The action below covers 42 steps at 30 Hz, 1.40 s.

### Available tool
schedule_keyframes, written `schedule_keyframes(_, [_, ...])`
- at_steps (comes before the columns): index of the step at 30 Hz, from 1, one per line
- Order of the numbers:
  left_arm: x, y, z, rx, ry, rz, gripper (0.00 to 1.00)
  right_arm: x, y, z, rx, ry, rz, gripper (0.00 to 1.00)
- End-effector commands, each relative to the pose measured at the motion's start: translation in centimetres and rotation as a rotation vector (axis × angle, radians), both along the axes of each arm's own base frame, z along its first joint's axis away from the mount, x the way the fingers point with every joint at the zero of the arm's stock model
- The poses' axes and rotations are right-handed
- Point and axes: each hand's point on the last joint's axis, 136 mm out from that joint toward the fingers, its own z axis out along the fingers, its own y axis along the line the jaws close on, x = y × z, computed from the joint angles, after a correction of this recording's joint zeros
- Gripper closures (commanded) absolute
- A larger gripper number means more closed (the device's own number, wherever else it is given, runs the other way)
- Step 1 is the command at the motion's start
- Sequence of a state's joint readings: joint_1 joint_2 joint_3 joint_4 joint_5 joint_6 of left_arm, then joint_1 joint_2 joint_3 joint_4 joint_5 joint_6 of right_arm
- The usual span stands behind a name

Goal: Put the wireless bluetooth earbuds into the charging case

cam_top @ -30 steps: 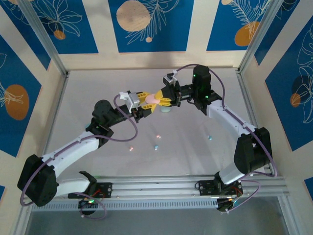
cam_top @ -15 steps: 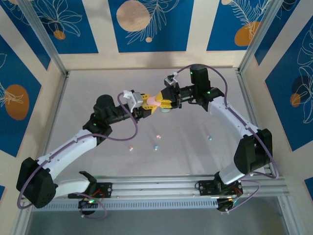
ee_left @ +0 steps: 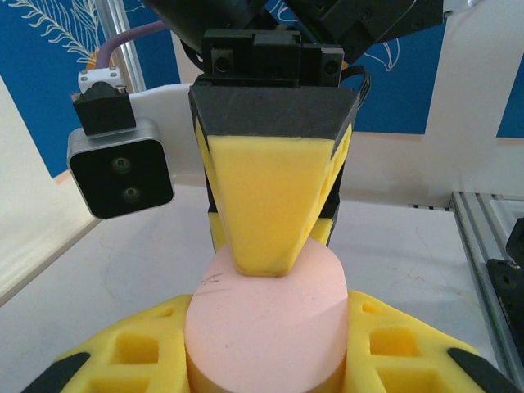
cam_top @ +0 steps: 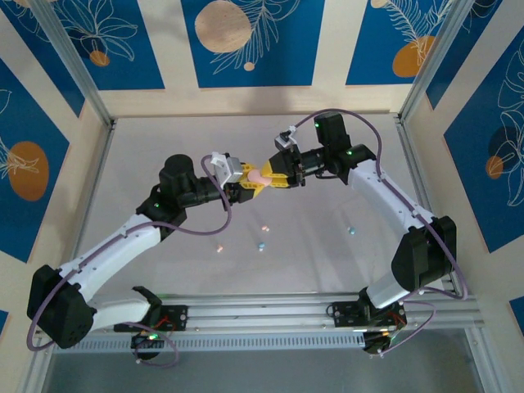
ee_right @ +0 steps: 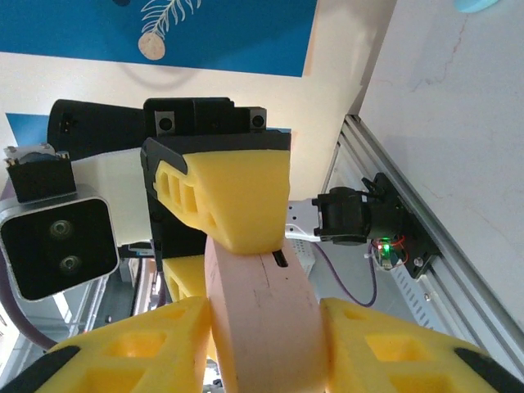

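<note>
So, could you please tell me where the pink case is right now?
In the top view the pink case is held at the centre between the left pincer and the right pincer, beyond the loose earbuds.

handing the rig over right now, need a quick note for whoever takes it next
The left gripper is shut on the pink case, held up off the table.
The right gripper is shut on the same case from the opposite side.
The earbuds lie loose on the table, nearer the arm bases; none is in a gripper.
Done: case picked up between both arms; it looks closed.
Left: open the case, fetch the earbuds, seat them.
</note>
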State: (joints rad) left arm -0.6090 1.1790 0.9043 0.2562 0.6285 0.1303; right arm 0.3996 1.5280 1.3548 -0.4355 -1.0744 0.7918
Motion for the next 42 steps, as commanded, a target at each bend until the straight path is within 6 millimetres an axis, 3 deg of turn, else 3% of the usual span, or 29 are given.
schedule_keyframes(1, [-1.0,-0.5,1.7,-0.023,-0.015,-0.048,0.75,-0.8,-0.1,1.1,0.025,-0.022,0.032,0.69])
schedule_keyframes(3, [-1.0,-0.4,1.7,-0.021,-0.013,-0.049,0.72,-0.9,-0.1,1.2,0.027,-0.023,0.032,0.75])
schedule_keyframes(11, [-0.2,0.2,1.3,-0.062,-0.086,0.022,0.33,0.0,-0.6,2.5,0.111,0.0,0.016,0.83])
schedule_keyframes(13, [-0.2,0.4,1.2,-0.083,-0.115,0.031,0.32,0.3,-0.8,2.8,0.126,0.011,0.01,0.83])
schedule_keyframes(20, [0.1,0.4,1.3,-0.12,-0.138,0.049,0.33,0.6,-0.6,2.7,0.14,0.05,0.016,0.83])
schedule_keyframes(32, [0.2,0.1,2.6,-0.203,-0.118,0.031,0.44,0.0,0.0,2.7,0.14,0.049,0.051,0.83])
schedule_keyframes(42, [0.3,-0.2,2.5,-0.203,-0.098,0.018,0.53,0.0,0.2,2.6,0.139,0.05,0.058,0.83])
